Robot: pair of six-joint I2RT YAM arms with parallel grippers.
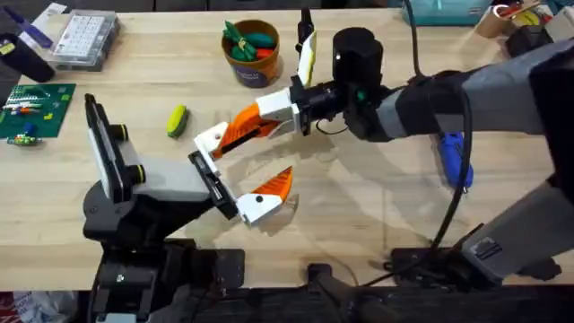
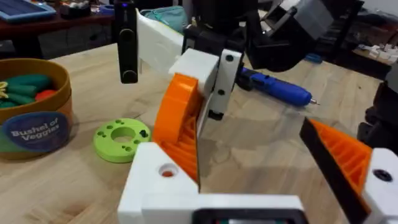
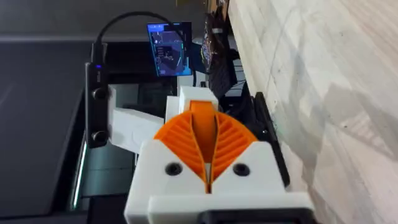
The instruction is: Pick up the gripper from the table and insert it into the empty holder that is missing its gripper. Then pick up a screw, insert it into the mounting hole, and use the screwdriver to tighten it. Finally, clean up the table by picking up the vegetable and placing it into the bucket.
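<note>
With its pads pressed together, the right end effector (image 1: 211, 144) noses toward the left end effector (image 1: 235, 184), whose fingers stand apart, while the vegetable (image 1: 177, 120) waits on the table (image 1: 359, 206) near the bucket (image 1: 251, 49).

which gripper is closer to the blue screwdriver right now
Left. The left gripper is mid-table with jaws open; the screwdriver lies off to its right, under the right arm. The right gripper has reached farther across, toward the yellow-green vegetable.
</note>
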